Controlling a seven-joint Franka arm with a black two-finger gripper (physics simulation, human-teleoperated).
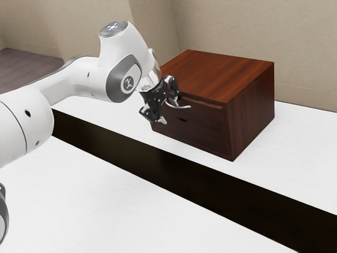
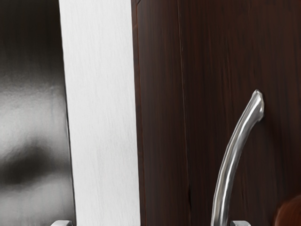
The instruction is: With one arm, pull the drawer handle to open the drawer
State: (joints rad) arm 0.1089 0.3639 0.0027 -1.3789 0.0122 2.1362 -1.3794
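Handle [image 2: 233, 155] close before wrist camera: thin, stiff, smooth metal bar, probably slippery; take mid-span. Pincer [image 1: 166, 103] spread wide astride it, not clamped. Drawer [image 1: 205, 113], upper front of wooden cabinet [image 1: 231, 74] on table [image 1: 300, 153]: rigid, should slide under steady straight pull.

The exterior camera stands raised beside my arm [image 1: 79, 84], looking down across the white bench [image 1: 295, 142] at the wooden cabinet [image 1: 231, 74] from mid-distance. My wrist camera faces the drawer front [image 2: 207, 70] very closely. Both views share the drawer handle [image 2: 235, 150] and the bench.
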